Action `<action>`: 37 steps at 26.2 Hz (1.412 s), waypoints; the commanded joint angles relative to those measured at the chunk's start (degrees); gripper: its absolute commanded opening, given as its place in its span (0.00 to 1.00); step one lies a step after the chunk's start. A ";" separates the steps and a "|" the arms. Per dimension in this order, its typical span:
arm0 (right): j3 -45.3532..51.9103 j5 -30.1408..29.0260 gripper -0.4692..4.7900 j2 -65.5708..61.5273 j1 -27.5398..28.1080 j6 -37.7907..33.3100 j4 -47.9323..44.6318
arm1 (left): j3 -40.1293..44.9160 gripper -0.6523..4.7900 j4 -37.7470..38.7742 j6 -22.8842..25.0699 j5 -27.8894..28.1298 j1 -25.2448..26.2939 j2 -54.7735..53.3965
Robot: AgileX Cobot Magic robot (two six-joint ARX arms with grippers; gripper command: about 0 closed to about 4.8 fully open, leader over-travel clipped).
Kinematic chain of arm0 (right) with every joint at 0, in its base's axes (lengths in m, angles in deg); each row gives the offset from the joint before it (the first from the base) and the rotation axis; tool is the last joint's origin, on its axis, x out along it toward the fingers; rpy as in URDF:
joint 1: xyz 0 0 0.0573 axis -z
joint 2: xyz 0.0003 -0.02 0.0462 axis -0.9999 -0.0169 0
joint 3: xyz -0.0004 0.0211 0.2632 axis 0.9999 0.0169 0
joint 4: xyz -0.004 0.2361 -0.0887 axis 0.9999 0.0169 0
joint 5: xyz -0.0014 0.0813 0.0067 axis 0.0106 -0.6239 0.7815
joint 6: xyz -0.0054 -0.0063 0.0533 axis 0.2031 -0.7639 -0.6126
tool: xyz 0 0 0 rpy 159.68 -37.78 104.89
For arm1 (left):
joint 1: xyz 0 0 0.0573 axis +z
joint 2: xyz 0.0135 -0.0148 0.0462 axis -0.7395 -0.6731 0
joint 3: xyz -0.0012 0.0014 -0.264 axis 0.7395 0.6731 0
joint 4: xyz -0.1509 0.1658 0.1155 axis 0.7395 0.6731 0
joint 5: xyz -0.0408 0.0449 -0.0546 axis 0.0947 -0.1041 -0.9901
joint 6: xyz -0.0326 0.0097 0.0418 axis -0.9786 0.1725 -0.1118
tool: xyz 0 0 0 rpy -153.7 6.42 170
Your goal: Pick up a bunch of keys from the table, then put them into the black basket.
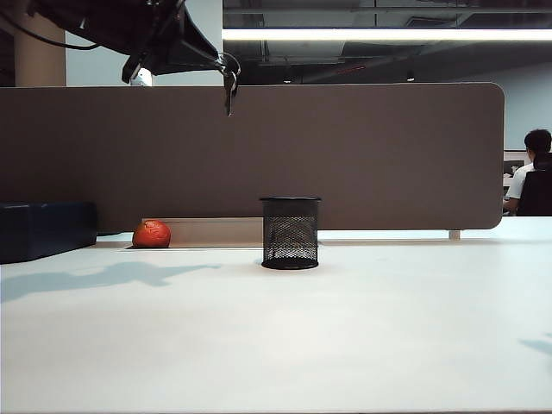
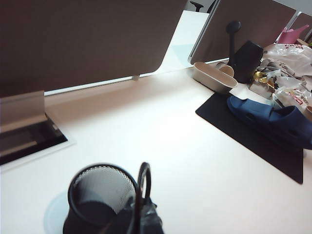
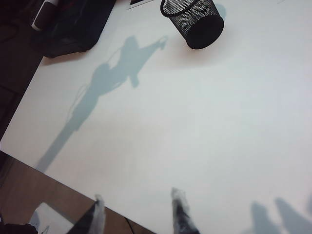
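Pick done: left pincer (image 1: 226,73) is clamped on the bunch of keys (image 1: 229,90), high over the bench (image 1: 362,336), up and left of the black basket (image 1: 290,233). Remaining: carry over rim, release. Right pincer (image 3: 139,214) part open, empty, low over near edge.

basket (image 1: 290,233) mid-table (image 1: 345,345) | ball (image 1: 152,234) left of it | keys (image 1: 229,90) high above

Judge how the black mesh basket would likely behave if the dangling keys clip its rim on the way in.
The black basket stands upright and taller than wide, so a sideways knock could tip it. Its open wire mesh looks light, so it may slide on the smooth table. On its side it would probably roll. The bunch of keys hangs loosely from the shut left gripper, likely swinging.
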 commanded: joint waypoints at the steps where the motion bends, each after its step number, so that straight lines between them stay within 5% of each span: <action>1: -0.17 0.07 0.43 0.13 0.00 0.37 -0.33 | -4.48 0.11 0.63 0.42 0.20 -0.42 -3.13; 16: -0.17 1.53 0.43 0.09 -0.02 0.37 -0.37 | -19.39 0.11 1.88 0.37 0.20 -2.75 -18.99; 37: -0.20 1.31 0.43 0.11 -0.07 0.35 -0.33 | -19.89 0.11 -0.42 0.39 2.97 -6.16 -28.94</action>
